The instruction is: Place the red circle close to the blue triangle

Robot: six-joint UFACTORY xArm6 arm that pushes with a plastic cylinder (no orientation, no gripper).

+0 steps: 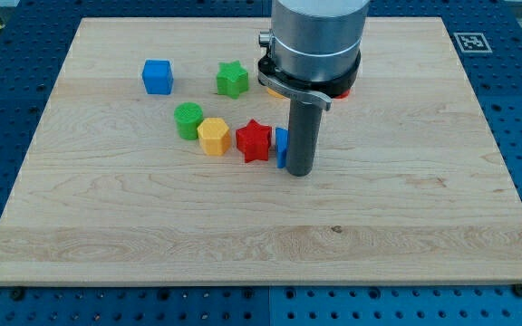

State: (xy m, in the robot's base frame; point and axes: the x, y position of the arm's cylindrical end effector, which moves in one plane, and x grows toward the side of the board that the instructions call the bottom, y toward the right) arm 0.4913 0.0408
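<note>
Starting at the view's left, a blue cube (158, 77) sits alone near the board's (424, 226) top-left part, well apart from the rest. Right of it a green star (232, 79) lies at about the same height. Below and between these, a green cylinder (188, 119) touches or nearly touches a yellow block (213, 136), likely a hexagon, and just right of that stands a red star (254, 140); these three form a loose slanting row, probably only scattered so, not arranged for me. Next comes a sliver of blue (281, 147), mostly hidden behind my rod; I judge it to be the blue triangle, though its shape cannot be made out. My tip (298, 173) rests on the wood just right of that blue piece, touching it or very close, I cannot tell which. I have no pincer to open or close: only a plain rod, holding nothing, able to push only. Above, under my grey housing, a bit of red (344, 91) and an orange-yellow edge peep out; the red I take for the red circle, up and to the right of the blue piece, near but not beside it. My judgement is that the task is not yet done: I must get behind the red circle and slide it down-left, without knocking the triangle away.
</note>
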